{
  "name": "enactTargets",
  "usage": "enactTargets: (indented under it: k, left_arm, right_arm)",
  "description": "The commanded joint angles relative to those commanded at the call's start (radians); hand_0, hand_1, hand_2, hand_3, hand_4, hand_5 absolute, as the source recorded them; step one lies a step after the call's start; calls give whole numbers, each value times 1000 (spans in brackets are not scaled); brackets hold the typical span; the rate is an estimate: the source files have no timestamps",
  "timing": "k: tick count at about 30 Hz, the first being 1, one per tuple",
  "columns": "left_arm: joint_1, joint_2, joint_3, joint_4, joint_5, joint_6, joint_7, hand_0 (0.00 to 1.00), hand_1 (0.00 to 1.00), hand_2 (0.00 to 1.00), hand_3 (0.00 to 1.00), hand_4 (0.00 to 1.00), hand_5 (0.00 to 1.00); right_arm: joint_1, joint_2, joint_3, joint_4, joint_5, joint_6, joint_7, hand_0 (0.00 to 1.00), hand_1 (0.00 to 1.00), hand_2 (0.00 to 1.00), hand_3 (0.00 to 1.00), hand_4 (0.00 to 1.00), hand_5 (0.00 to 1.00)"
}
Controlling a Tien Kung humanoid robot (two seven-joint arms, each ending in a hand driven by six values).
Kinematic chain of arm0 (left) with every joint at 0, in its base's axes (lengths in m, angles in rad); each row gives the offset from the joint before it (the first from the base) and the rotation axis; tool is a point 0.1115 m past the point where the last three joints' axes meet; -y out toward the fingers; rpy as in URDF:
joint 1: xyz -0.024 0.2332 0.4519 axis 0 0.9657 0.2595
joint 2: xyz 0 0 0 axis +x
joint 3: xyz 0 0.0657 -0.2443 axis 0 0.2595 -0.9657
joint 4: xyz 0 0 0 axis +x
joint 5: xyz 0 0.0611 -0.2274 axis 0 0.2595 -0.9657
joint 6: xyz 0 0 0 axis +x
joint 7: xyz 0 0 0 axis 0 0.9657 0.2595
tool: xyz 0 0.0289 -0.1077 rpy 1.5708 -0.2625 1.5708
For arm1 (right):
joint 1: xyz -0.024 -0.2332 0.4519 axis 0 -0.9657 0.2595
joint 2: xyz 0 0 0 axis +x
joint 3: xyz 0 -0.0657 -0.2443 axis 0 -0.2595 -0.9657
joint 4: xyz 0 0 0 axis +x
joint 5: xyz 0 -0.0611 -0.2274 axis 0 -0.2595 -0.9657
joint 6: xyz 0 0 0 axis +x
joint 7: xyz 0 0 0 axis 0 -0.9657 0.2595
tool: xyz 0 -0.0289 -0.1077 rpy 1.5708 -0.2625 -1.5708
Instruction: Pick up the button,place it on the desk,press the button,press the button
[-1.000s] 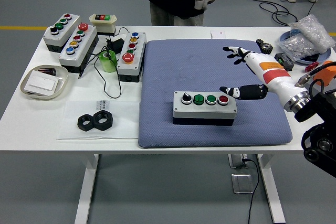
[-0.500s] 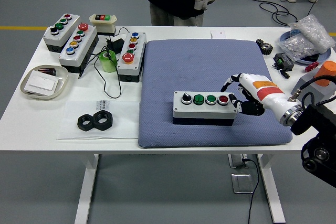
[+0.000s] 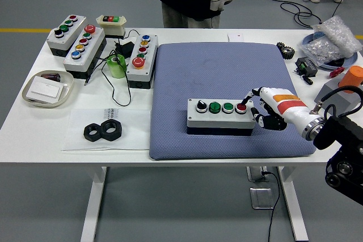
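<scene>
A grey button box (image 3: 220, 116) lies on the blue mat (image 3: 227, 75), with a black knob, two green buttons and a red button (image 3: 241, 106) in a row on top. My right hand (image 3: 260, 109) reaches in from the right, low at the box's right end. One fingertip touches the red button; the other fingers (image 3: 264, 121) curl beside the box's end. The hand holds nothing. My left hand is out of view.
Several other button boxes (image 3: 84, 48) stand at the back left beside a green tape roll (image 3: 117, 66). A tray (image 3: 47, 89) and black nuts (image 3: 101, 131) lie front left. Bags, cables and an orange object (image 3: 353, 75) crowd the right edge. A person stands beyond the table.
My right hand has come down and leftward from above the mat's right side; its fingers curled in and one fingertip now rests on the red button.
</scene>
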Motion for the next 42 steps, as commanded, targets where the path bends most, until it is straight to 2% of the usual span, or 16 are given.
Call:
enactTargets:
  k: [19, 26, 28, 31, 42]
  left_arm:
    - [-5, 0, 9, -1, -16, 2, -3, 738, 773, 847, 762, 526, 998]
    - [-6, -1, 10, -1, -17, 2, -3, 738, 773, 847, 762, 526, 998]
    - [-6, -1, 10, -1, -19, 2, -3, 738, 773, 847, 763, 526, 998]
    - [-6, -1, 11, -2, -20, 2, -3, 738, 773, 847, 763, 526, 998]
    - [-7, 0, 15, -4, -24, 3, -2, 738, 773, 845, 762, 526, 998]
  right_arm:
    - [16, 4, -37, -9, -22, 22, -27, 68, 2, 26, 648, 468, 2]
    - [12, 1, -13, 14, -26, -7, -25, 67, 2, 26, 653, 464, 2]
    - [15, -2, -2, 46, -31, -32, -21, 66, 2, 27, 657, 464, 2]
    - [26, 0, -17, 58, -34, -44, -25, 66, 2, 27, 657, 464, 2]
    - [40, 36, -52, 40, -35, -55, -45, 68, 2, 27, 660, 464, 2]
